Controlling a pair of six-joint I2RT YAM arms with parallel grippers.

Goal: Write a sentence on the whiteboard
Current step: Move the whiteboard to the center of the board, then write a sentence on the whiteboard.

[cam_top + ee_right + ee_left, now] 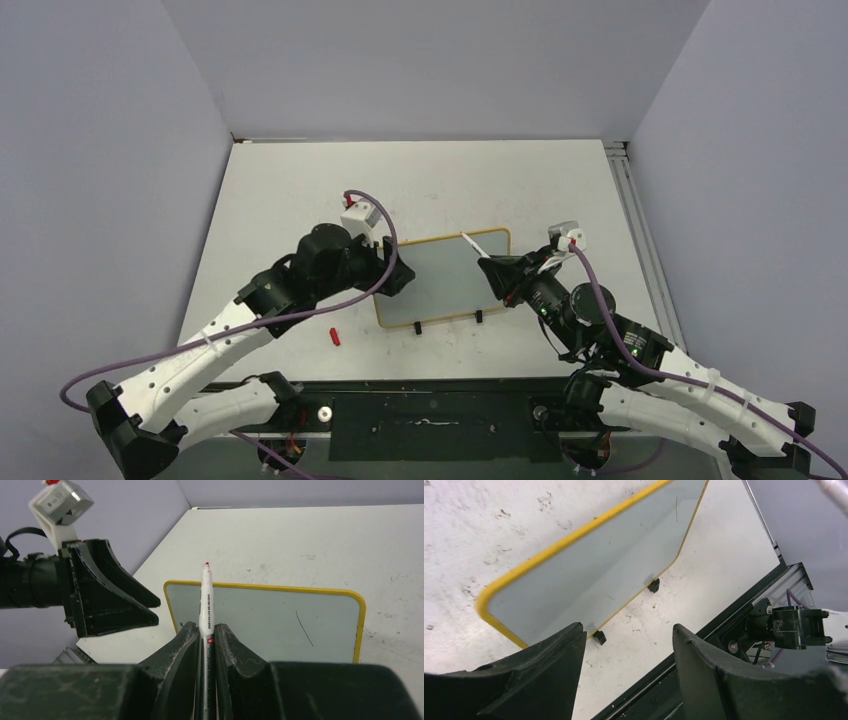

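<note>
Arms: 2, one at each side of the whiteboard (440,280).
Whiteboard: 1, yellow-framed, lying mid-worktop between the 2 tools, skewed so its right end sits farther back.
Feet: 2, black (418,327) (478,317), sticking out from the near long edge.
Stroke: 1 thin dark line (305,628) on the white face, toward the board's right end.
Marker: 1, white with a red tip (206,600), uncapped, its tip over the board's far edge in the top view.
Cap: 1, red (335,336), on the worktop near the board's near left corner, apart from it.
Left tool (400,272): jaws part open with nothing held in the gap. It sits at the board's left short edge, and I cannot tell whether it touches the frame.
Right tool (205,627): clamped on the marker's barrel, at the board's right short edge.
Worktop (300,190): 1, white and scuffed.
Edges: walls on 3 sides, a metal rail (625,190) along the right edge, and a dark base strip along the near edge.
Open room: a wide bare stretch from the board's far edge to the back wall, narrower bands left and right, and a thin strip in front where the cap lies.
</note>
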